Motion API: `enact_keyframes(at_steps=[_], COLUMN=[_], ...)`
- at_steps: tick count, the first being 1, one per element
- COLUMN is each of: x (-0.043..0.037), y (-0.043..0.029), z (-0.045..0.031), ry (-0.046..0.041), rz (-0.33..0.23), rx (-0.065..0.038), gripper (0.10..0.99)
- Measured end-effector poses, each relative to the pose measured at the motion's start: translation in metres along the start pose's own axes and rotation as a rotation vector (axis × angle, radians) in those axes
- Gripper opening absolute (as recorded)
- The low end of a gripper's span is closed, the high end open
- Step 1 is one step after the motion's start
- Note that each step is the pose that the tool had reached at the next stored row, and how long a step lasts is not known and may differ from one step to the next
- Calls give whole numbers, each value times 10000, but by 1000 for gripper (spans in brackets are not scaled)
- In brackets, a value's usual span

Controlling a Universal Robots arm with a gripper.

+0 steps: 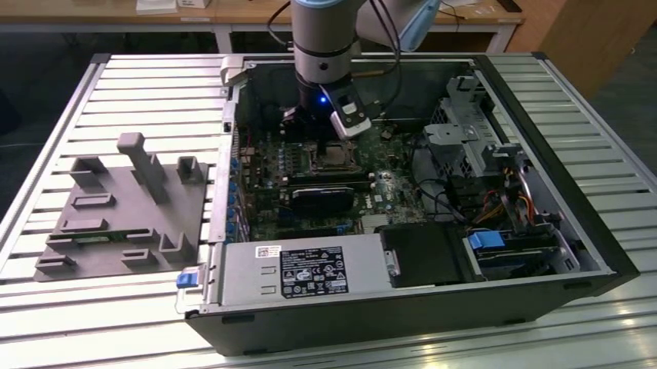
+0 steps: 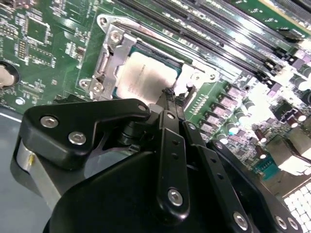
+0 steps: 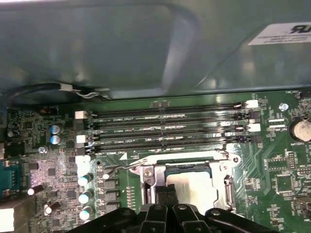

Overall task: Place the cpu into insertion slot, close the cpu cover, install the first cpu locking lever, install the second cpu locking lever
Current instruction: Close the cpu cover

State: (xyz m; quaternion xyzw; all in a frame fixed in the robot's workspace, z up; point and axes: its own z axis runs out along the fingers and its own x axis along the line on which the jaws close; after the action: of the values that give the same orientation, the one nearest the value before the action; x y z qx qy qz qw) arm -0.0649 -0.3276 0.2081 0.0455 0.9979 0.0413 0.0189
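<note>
The first step looks done. The cpu [image 2: 146,75] lies flat in the slot [image 3: 189,169], its pale metal face up and level, on the far half of the green board [image 2: 48,48] inside the open computer case [image 1: 601,254] on the slatted bench [image 1: 103,338]. The slot sits just beyond the long memory slots [image 3: 170,127].

The second step also seems done, as a judgement. The silvery cover [image 2: 108,60] appears to lie down around the cpu, its window framing the metal face, and no plate stands up in either wrist view.

The levers are less certain. A thin wire lever [image 3: 124,167] with a hooked end runs beside one corner of the slot, and I cannot tell whether it is latched under its catch or sitting free. I cannot make out a second lever for sure.

The gripper [image 2: 168,93] is low over the slot, at the edge of the cover. Its fingers [image 3: 160,194] are pressed together with nothing visible between them, their tips just beside or touching the cover's rim. That suggests the work is at the lever stage.
</note>
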Motion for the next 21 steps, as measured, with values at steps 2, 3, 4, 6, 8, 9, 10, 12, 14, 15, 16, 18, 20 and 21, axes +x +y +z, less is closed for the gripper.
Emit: enact_keyframes(at_steps=[2,3,4,6,8,9,10,12,14,15,16,18,20,21], x=[-51,-79,-106,-151,-162,-162,-162,-163,-165,-166,-167,-169,-170,-171], y=[4,7,9,13,14,14,16,18,22,24,27,31,34,35], z=[3,4,5,7,6,1,-11,-44,-89,-115,-143,-190,-226,-238], ry=[1,3,4,7,7,9,8,8,4,2,-3,-15,-23,-25], rz=[1,0,0,1,0,1,1,1,1,-1,-1,-1,-3,-2], rx=[-1,-1,-1,-1,-2,1,-1,0,-2,0,0,5,19,30], gripper=[102,102,102,102,102,102,102,102,102,102,102,102,102,102])
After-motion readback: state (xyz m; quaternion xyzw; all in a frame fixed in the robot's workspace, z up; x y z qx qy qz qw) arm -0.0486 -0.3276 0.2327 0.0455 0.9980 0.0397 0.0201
